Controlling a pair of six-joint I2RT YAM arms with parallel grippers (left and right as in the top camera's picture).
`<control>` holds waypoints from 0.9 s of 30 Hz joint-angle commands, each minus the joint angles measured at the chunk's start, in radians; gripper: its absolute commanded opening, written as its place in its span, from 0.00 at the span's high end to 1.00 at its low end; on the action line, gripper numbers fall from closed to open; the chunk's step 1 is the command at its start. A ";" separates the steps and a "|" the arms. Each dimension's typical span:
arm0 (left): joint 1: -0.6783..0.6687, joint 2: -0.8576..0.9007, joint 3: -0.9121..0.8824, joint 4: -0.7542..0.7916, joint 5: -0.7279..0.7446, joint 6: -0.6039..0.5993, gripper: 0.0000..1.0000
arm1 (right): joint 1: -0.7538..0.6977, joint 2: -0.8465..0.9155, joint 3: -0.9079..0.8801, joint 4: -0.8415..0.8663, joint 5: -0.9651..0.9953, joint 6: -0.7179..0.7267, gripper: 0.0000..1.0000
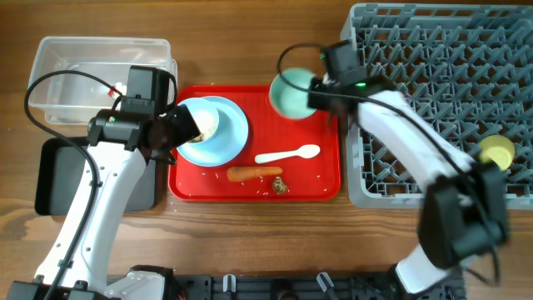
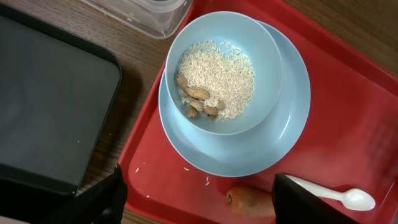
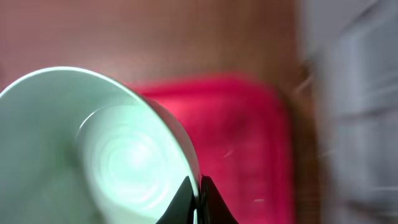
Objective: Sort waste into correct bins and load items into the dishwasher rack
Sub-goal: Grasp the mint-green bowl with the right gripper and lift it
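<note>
The pale blue bowl [image 2: 224, 68] holds rice and brown scraps [image 2: 198, 99] and sits on the light-blue plate [image 2: 249, 152] on the red tray [image 1: 321, 179]. My left gripper [image 2: 199, 205] is open and empty above the plate, also seen in the overhead view [image 1: 171, 133]. The carrot [image 1: 254, 173], white spoon [image 1: 287, 155] and a brown scrap [image 1: 280, 187] lie on the red tray. My right gripper [image 3: 198, 194] is shut on the rim of the mint-green bowl [image 3: 112, 149], at the tray's back right corner [image 1: 290, 96]. The yellow cup [image 1: 497, 152] sits in the grey rack [image 1: 433, 50].
The clear tub [image 1: 100, 71] stands at the back left with something small red and white inside. The black tray [image 1: 58, 179] lies in front of it, under my left arm. Loose rice grains lie on the red tray near the plate.
</note>
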 commanded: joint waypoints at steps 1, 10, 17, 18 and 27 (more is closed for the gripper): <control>0.005 -0.011 0.006 0.000 -0.017 0.007 0.24 | -0.075 -0.246 0.011 -0.002 0.182 -0.193 0.96; 0.005 -0.011 0.006 0.000 -0.017 0.007 0.24 | -0.280 -0.396 0.011 0.098 0.643 -0.525 0.96; 0.005 -0.011 0.006 0.000 -0.017 0.007 0.24 | -0.347 -0.257 0.011 0.150 0.797 -0.637 0.96; 0.005 -0.011 0.006 0.000 -0.017 0.007 0.24 | -0.346 -0.231 0.011 0.155 0.800 -0.637 0.96; 0.005 -0.011 0.006 0.002 -0.017 0.007 0.23 | -0.334 0.007 0.011 0.164 0.800 -0.625 0.96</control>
